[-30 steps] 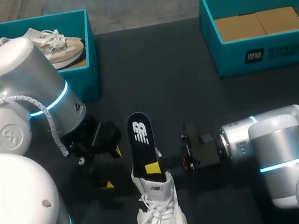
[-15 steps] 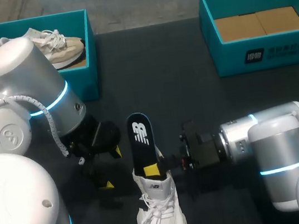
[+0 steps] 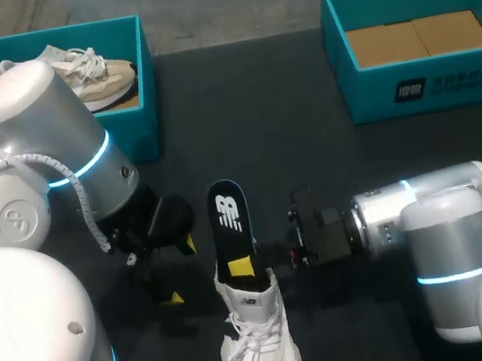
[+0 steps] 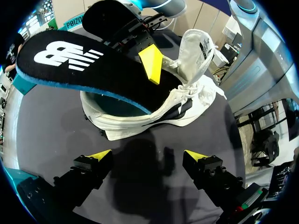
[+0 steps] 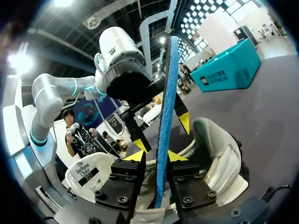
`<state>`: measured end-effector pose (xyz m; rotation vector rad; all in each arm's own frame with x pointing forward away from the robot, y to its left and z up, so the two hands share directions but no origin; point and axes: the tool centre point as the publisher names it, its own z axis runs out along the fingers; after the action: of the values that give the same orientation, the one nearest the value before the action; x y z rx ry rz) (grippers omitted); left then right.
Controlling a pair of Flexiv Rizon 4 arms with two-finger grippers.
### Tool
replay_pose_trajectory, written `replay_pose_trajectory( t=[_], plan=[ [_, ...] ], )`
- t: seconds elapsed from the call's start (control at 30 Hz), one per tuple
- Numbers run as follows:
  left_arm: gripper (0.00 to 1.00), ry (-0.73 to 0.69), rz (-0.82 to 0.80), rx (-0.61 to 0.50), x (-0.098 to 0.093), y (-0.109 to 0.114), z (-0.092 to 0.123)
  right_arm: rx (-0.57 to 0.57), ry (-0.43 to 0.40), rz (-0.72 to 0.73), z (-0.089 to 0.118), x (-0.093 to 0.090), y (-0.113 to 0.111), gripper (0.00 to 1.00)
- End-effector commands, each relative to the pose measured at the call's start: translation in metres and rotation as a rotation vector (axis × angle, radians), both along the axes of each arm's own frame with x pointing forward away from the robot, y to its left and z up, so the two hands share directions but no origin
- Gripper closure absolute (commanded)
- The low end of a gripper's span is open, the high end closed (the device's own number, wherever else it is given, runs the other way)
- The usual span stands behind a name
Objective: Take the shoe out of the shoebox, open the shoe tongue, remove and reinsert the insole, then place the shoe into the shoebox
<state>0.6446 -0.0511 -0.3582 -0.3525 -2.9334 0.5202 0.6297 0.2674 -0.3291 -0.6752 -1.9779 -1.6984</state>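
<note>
**A:** Shoebox [image 3: 364,94] upper right, white shoe [image 3: 258,346] lower centre, black insole [image 3: 227,223] standing half out of it. The right gripper [image 5: 155,157] stands part open around its edge. Risk?

**B:** It could buckle or slip. The left gripper [image 4: 147,156] gapes empty, so the shoe is unbraced. White logo on the insole, white print on the box.

A white shoe [image 3: 259,346] lies at the near middle of the dark table [image 3: 288,128], and a black insole [image 3: 230,227] stands up out of its opening. The right gripper [image 3: 247,267] comes in from the right at the insole's lower part, with one yellow fingertip [image 3: 244,266] against it. The left gripper [image 3: 178,276] points down just left of the shoe, apart from it. A teal shoebox [image 3: 136,114] at the far left holds a beige shoe [image 3: 93,71], and a second shoebox [image 3: 426,85] at the far right shows a cardboard floor.
</note>
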Motion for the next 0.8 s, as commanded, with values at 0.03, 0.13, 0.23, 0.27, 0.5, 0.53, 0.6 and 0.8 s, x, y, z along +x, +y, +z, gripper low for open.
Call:
replay_pose_trajectory(
  t=[0.03, 0.13, 0.23, 0.27, 0.5, 0.53, 0.6, 0.8],
  plan=[
    [0.0, -0.002, 0.0, 0.0, 0.0, 0.0, -0.001, 0.005, -0.008, -0.005, 0.005, 0.002, 0.0, 0.72],
    [0.0, -0.002, 0.0, 0.0, 0.0, 0.0, -0.001, 0.016, -0.022, -0.012, 0.009, 0.006, 0.0, 0.71],
    [0.0, -0.002, 0.0, 0.0, 0.0, 0.0, -0.001, 0.026, -0.029, -0.017, 0.013, 0.01, 0.001, 0.73],
    [0.0, -0.002, 0.0, 0.0, 0.0, 0.0, -0.001, 0.03, -0.03, -0.021, 0.013, 0.012, 0.0, 0.73],
    [0.0, -0.002, 0.0, 0.0, 0.0, 0.0, -0.001, 0.061, -0.039, -0.05, 0.018, 0.022, -0.001, 0.77],
    [0.0, -0.002, 0.0, 0.0, 0.0, 0.0, -0.001, 0.067, -0.04, -0.056, 0.018, 0.023, -0.001, 0.77],
    [0.0, -0.002, 0.0, 0.0, 0.0, 0.0, -0.001, 0.078, -0.04, -0.067, 0.018, 0.024, -0.001, 0.79],
    [0.0, -0.002, 0.0, 0.0, 0.0, 0.0, -0.001, 0.094, -0.04, -0.085, 0.02, 0.028, 0.0, 0.9]
  ],
)
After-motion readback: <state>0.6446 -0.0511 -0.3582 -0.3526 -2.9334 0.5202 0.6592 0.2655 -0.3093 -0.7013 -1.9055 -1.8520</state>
